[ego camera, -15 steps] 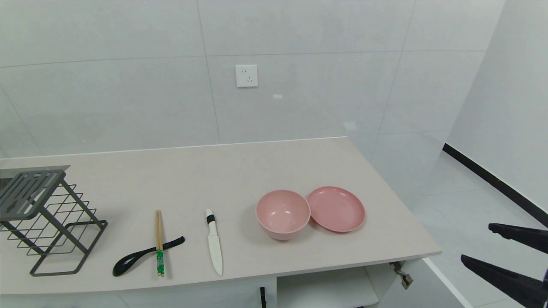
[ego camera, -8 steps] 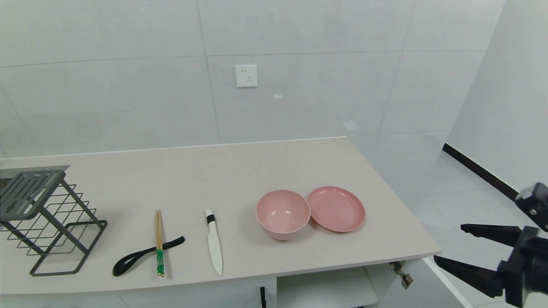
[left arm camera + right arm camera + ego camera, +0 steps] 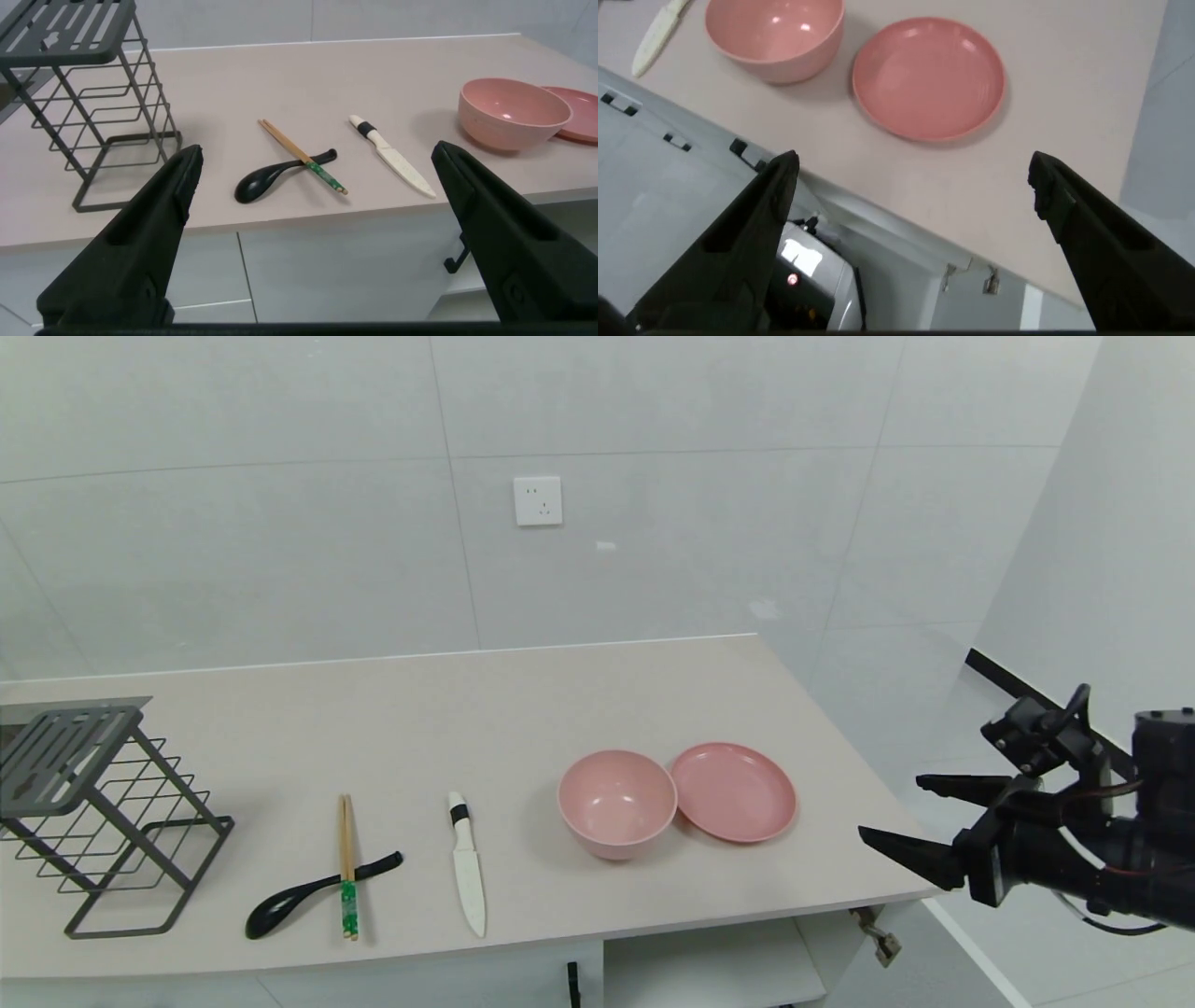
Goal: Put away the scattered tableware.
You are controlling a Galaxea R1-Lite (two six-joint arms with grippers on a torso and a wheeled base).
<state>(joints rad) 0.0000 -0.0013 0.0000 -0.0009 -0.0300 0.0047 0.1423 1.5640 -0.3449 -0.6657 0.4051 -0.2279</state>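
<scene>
"What sat on the pale beige table (image 3: 523, 709)?"

"A dark grey wire rack (image 3: 93, 803) at its left end. Toward the right stood a round pink plate (image 3: 738, 793) just beside a pink bowl (image 3: 616, 798). Between the two lay a white knife with a black band (image 3: 467, 866) and wooden chopsticks with green ends (image 3: 346, 840) across a black spoon (image 3: 316, 893)."

"And the end effectors?"

"The right end effector (image 3: 892, 809) hung off the table's right edge, spread wide and empty. The left end effector (image 3: 318, 154) gaped wide before the front edge."

Bright, diffuse light leaves only soft, faint shadows beside the bowl (image 3: 616, 800) and rack (image 3: 58, 751).
</scene>
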